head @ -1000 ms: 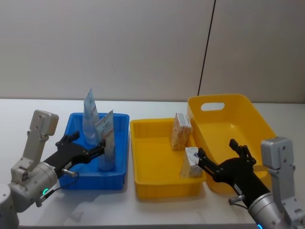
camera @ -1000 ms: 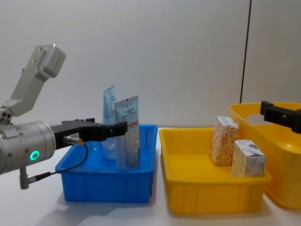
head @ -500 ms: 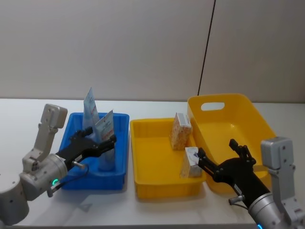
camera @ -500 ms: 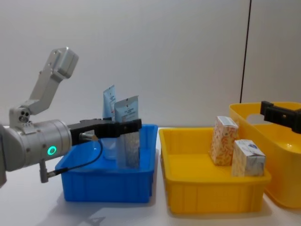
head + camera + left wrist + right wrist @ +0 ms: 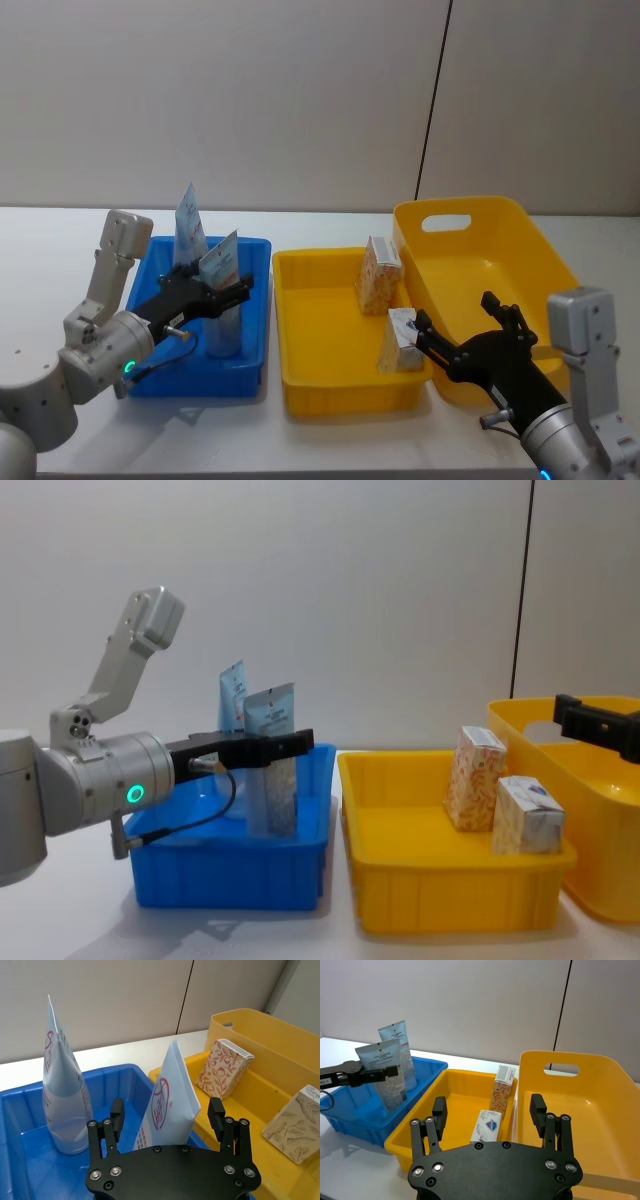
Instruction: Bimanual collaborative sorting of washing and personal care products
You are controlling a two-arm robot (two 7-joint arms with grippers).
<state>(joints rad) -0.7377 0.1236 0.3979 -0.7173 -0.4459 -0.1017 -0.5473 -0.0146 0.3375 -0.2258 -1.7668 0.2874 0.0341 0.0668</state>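
Advanced since a second ago, the left pincer [image 5: 166, 1110], spread wide, now straddles the grey-blue flat-ended plastic squeeze tube [image 5: 172, 1085], upright at its twelve o'clock.

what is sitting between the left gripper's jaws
The grey-blue flat-ended squeeze tube, standing in the blue bin. The left wrist view shows the left gripper with jaws open on either side of it.

Left gripper [image 5: 166, 1109] extended forward, jaws apart; right gripper [image 5: 488, 1102] hovers, jaws apart.
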